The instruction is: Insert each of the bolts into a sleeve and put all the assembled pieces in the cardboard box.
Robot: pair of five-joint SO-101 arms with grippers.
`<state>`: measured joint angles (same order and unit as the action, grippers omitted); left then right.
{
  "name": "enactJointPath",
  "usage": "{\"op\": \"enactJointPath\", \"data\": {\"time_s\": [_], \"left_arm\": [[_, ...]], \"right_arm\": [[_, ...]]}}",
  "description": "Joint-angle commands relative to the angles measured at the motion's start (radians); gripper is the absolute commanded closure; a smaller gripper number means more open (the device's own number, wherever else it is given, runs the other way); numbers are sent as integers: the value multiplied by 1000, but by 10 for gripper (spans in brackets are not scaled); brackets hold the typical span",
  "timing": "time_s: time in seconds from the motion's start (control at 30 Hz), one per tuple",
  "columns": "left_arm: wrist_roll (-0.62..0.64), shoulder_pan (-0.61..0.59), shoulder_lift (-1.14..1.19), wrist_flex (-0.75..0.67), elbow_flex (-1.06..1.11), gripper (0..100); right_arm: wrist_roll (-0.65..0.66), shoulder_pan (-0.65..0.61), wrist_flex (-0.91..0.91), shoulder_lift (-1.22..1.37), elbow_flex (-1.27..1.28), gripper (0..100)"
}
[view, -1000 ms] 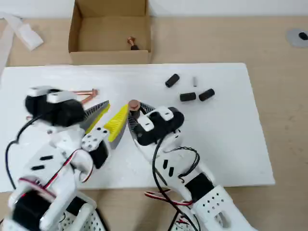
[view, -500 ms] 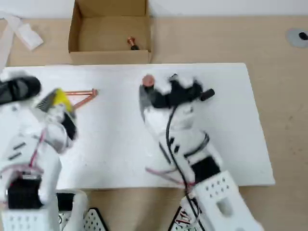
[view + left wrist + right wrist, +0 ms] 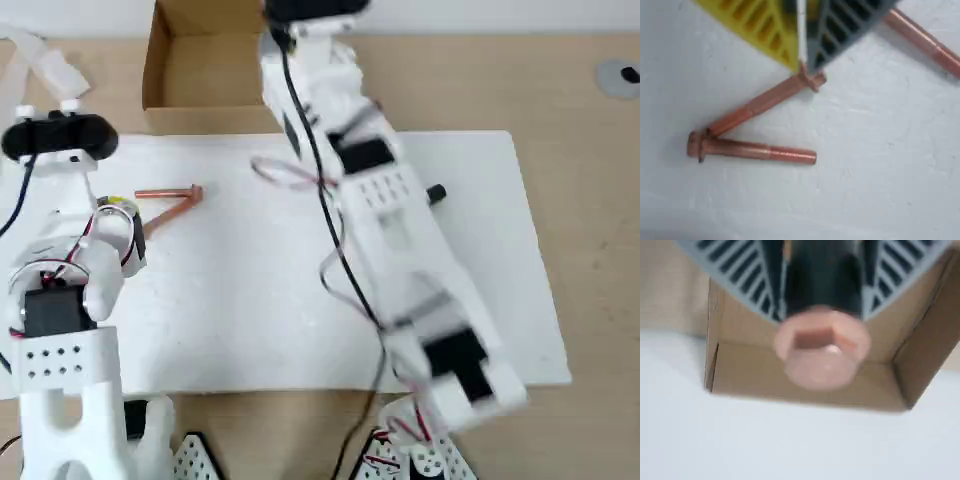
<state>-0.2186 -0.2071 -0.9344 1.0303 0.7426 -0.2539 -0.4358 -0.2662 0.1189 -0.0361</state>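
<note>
White board [image 3: 250, 300] covers the table. At the high view's top, the right claw [image 3: 822, 310] grips a black sleeve [image 3: 822, 275] with its bolt [image 3: 822, 347] above the cardboard box [image 3: 805, 390]. At middle left, the left claw [image 3: 802, 62] is pinched together, tips touching a loose bolt [image 3: 760, 102].

Copper bolts [image 3: 752, 150], brown cardboard box [image 3: 215, 120], white mat [image 3: 250, 300], black sleeve [image 3: 822, 275]

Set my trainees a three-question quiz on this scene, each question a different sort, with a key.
1. True or false: the right gripper holds a bolt-and-sleeve piece.
2. How many loose bolts lie in the left wrist view? A one, B three, C six.
3. Fill in: the right gripper is at the open ____ box.
Key: 1 true; 2 B; 3 cardboard.
</note>
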Motion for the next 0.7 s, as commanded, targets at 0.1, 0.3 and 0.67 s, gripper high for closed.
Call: {"op": "enactJointPath", "data": {"time_s": [0.1,0.3,0.67], "left_arm": [[-49,-17,19,-3,-20,998],[-49,-15,41,-3,-20,998],[-49,-8,58,-3,-18,997]], "right_arm": [[-6,33,-11,475,-605,989],[-6,48,-80,883,-1059,986],[6,51,-222,1290,-1500,977]]}}
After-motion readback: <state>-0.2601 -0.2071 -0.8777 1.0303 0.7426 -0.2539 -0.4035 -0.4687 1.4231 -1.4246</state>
